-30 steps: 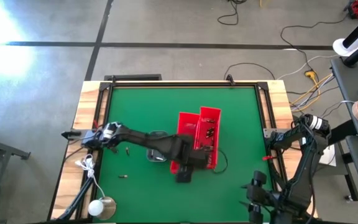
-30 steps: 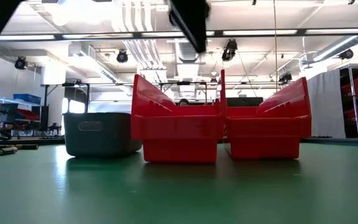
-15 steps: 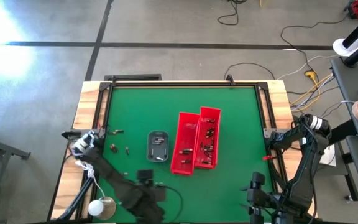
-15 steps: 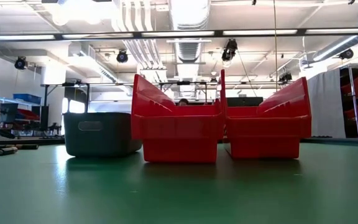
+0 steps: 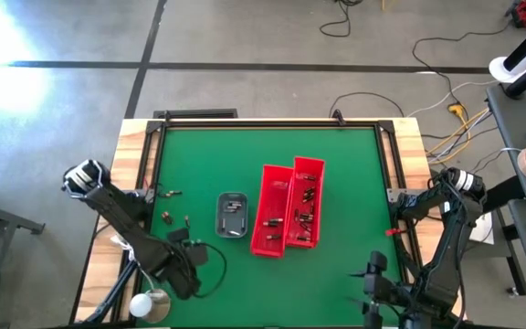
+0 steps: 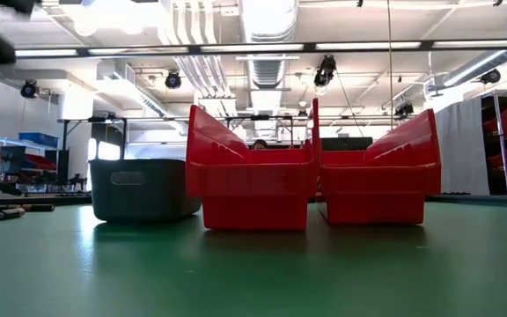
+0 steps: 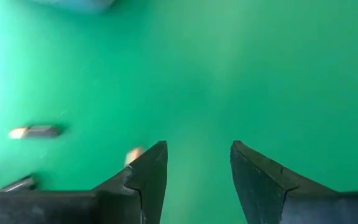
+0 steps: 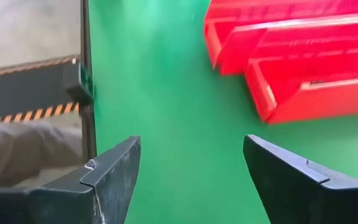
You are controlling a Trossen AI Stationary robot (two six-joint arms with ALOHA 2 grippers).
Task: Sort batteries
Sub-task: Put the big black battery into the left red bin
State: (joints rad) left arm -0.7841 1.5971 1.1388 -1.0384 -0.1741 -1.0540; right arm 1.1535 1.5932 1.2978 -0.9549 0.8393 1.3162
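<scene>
— Where are the batteries (image 5: pixel 297 208)?
— Many lie in the red bins (image 5: pixel 288 208); a few sit loose on the green bench (image 5: pixel 345 174).
— And the hands?
— Left hand (image 7: pixel 194 169) gapes empty; right hand (image 8: pixel 191 168) too.

High view: straight down on the whole green felt table (image 5: pixel 199 164); low view: at tabletop level, facing the two long red plastic bins (image 6: pixel 311 172) end-on, also seen from above; left wrist view: close over green with a few loose batteries; right wrist view: low, near the table's edge, facing those bins.
</scene>
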